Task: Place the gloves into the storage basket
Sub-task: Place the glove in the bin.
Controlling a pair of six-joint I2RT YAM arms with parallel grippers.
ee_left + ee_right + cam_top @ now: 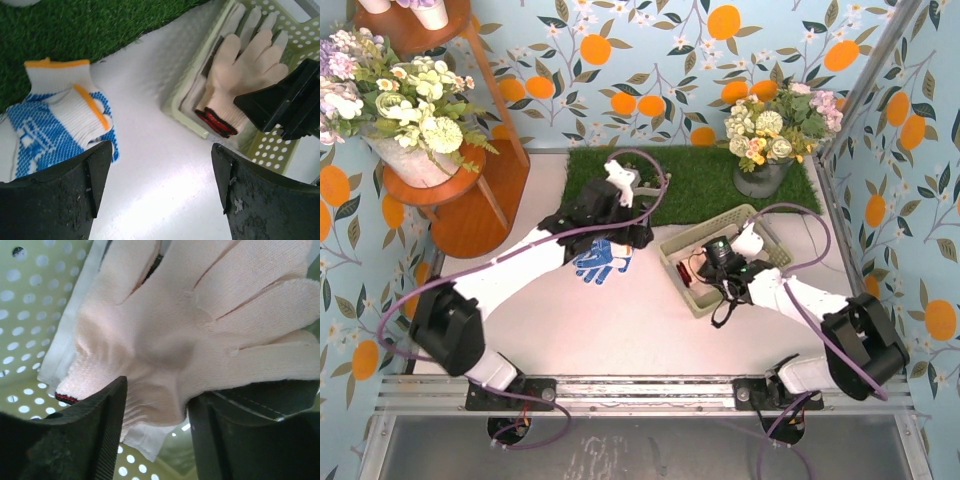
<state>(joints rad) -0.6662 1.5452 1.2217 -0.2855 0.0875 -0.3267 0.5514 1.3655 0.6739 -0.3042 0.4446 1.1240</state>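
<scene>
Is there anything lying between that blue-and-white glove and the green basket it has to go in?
Nothing visible lies between the blue-and-white glove and the basket. Inside the basket, though, the right arm's fingers hang over a peach glove.

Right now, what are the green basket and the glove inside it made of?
The basket looks like smooth, slightly glossy pale green plastic: thin moulded walls with round holes. The glove looks like soft matte knitted fabric, perhaps cotton: fine ribbed stitches show.
</scene>
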